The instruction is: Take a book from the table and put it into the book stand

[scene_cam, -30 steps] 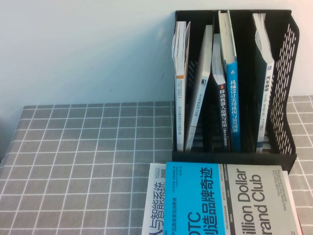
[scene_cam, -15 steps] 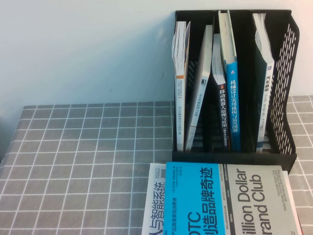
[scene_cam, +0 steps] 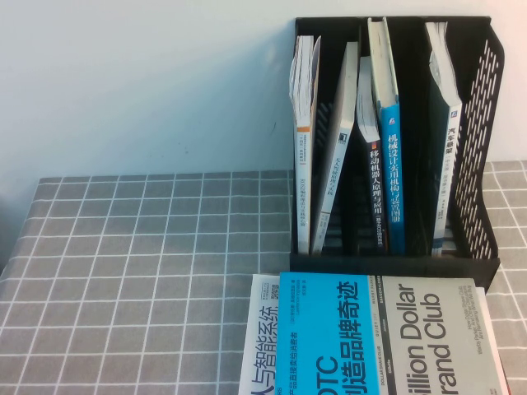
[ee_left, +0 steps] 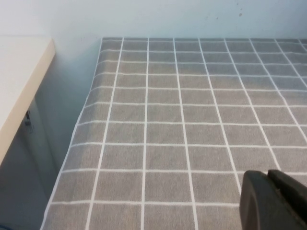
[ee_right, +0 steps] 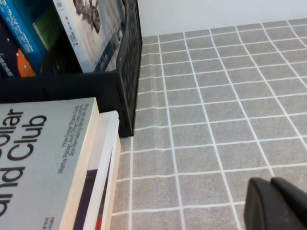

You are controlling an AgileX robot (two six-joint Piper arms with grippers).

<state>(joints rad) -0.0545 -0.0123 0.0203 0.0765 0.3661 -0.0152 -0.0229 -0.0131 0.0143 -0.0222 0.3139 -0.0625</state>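
Note:
The book (scene_cam: 383, 337), half bright blue with "DTC", half grey with "Billion Dollar Brand Club", lies flat on top of a stack on the table (scene_cam: 148, 263), just in front of the black book stand (scene_cam: 482, 164). Its grey half shows in the right wrist view (ee_right: 38, 158). The stand holds several upright books. My left gripper (ee_left: 269, 178) is shut and empty above bare cloth near the table's left edge. My right gripper (ee_right: 271, 186) is shut and empty above bare cloth, to the right of the book and the stand (ee_right: 127, 91). Neither gripper shows in the high view.
A white-covered book (scene_cam: 259, 346) lies under the blue one, sticking out to its left. Another book's white edge (ee_right: 103, 177) shows beneath it. A pale tabletop (ee_left: 19, 81) stands beyond the table's left edge. A white wall (scene_cam: 148, 82) rises behind the table.

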